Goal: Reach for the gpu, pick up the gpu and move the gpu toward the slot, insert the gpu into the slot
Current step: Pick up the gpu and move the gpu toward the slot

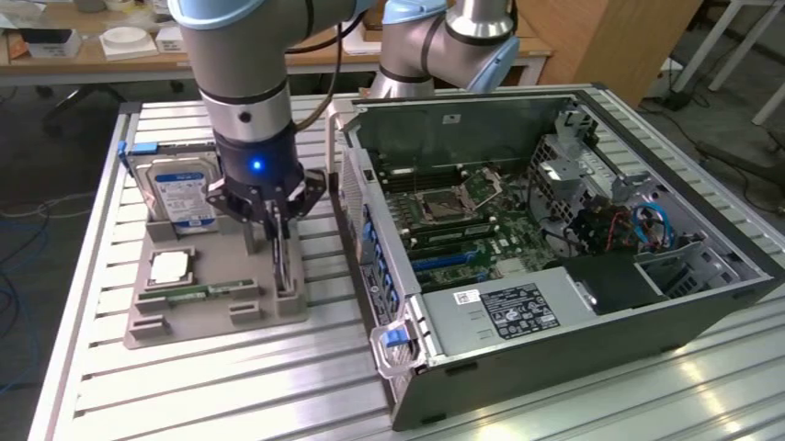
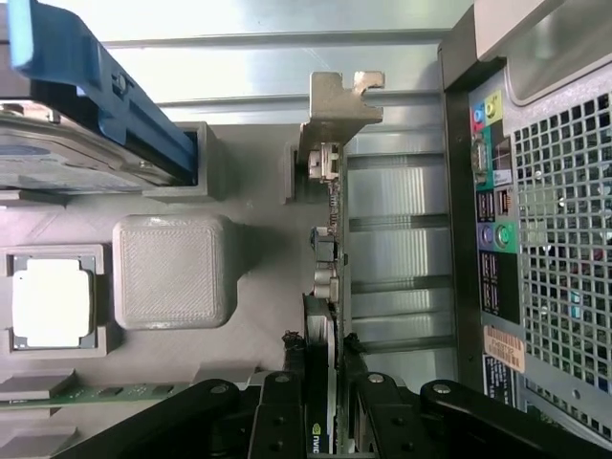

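- The claw (image 1: 279, 223) (image 2: 323, 346) hangs straight down from the arm (image 1: 245, 83) over a grey tray (image 1: 233, 317) (image 2: 258, 287) on the desk (image 1: 245, 386) (image 2: 287, 57).
- Its two black fingers (image 2: 285, 402) are clamped on the gpu (image 1: 285, 266) (image 2: 326, 273), one on each flat face, near the card's upper edge.
- The gpu stands on its long edge directly beneath the claw, its lower edge down in the tray; I cannot tell if it has lifted clear.
- Its silver bracket (image 2: 337, 103) is at the end of the card furthest from the fingers in the wrist view.
- The slot (image 1: 444, 261), a blue strip on the motherboard (image 1: 472, 216), lies well apart from the claw, inside the open case (image 1: 552, 312) toward the exterior view's right.
- The case's rear panel (image 2: 497, 239) with its ports stands just beside the claw.
- On the claw's other side, the tray holds a hard drive (image 1: 182, 193) (image 2: 67, 163) standing upright, a processor (image 1: 169, 267) (image 2: 50, 301) lying flat, and a memory stick (image 1: 202, 292) (image 2: 96, 392) near it.
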You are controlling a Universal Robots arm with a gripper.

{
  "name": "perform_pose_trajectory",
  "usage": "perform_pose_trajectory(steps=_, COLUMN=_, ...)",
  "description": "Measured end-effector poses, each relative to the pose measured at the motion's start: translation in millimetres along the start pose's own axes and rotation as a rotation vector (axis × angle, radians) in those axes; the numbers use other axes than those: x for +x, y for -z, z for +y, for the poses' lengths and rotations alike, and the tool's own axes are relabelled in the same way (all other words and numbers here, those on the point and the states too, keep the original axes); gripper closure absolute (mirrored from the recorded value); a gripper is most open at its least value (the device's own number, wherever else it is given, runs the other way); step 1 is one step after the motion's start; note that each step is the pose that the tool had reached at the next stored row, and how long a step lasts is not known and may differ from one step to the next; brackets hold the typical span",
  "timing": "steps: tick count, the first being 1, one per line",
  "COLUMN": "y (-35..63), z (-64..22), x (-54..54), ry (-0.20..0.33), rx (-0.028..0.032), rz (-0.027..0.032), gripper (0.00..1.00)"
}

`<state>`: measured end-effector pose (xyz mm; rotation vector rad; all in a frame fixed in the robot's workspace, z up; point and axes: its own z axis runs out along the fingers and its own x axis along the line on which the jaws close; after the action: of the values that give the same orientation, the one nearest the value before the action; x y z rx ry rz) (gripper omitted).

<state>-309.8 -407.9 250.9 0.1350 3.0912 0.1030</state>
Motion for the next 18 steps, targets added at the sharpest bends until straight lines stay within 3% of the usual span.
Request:
perform_pose_trajectory(steps=5, y=2.4, z=0.2, x=-0.1, ry=-0.001, rx=-0.0152, rz=0.0013, gripper=0.75)
perform_pose_trajectory(steps=9, y=3.8, z=0.3, x=-0.2, ry=-0.001, rx=-0.0234, rz=0.0019, gripper=0.75)
perform_pose_trajectory(steps=18, y=4.7, z=0.3, x=-0.2, ry=-0.001, rx=-0.0303, rz=0.0027, gripper=0.75)
